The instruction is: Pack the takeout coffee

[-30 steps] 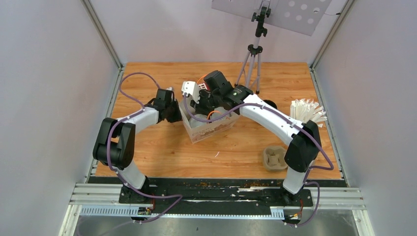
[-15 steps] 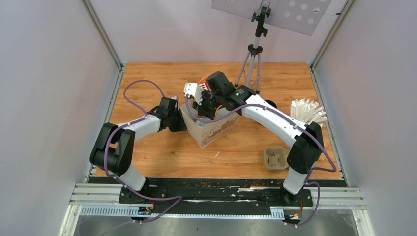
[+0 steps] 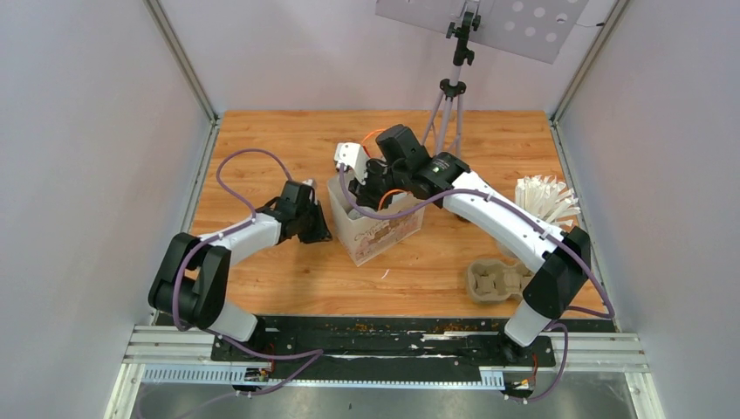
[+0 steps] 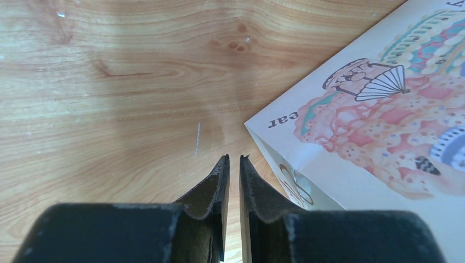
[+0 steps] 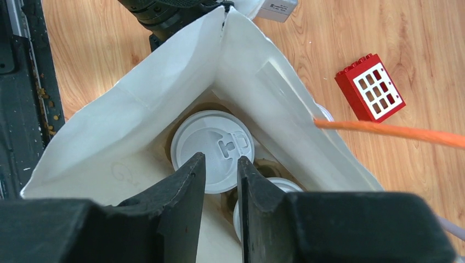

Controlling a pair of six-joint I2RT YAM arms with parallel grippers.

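Note:
A printed white paper bag point(image 3: 381, 232) stands open mid-table. Inside it, in the right wrist view, two takeout coffee cups show only their white lids point(image 5: 204, 137) point(image 5: 282, 184), seated in a brown cardboard tray point(image 5: 264, 165). My right gripper point(image 5: 221, 156) hangs over the bag's mouth point(image 3: 370, 185), jaws a little apart and empty, just above the nearer lid. My left gripper point(image 4: 234, 158) is low over the wood beside the bag's left corner point(image 4: 384, 126), clear of the paper. Its jaws are shut to a thin slit with nothing between them point(image 3: 319, 230).
A second moulded cup tray point(image 3: 489, 281) lies at the near right and a white cup of wrapped straws point(image 3: 545, 199) at the far right. A tripod point(image 3: 449, 105) stands behind the bag. A red block point(image 5: 370, 86) lies beside the bag, and an orange cable point(image 5: 395, 132) crosses above it.
My left gripper has drawn back from the bag's left side toward the near side. The right gripper and the bag have shifted slightly right, and the right jaws have widened a little.

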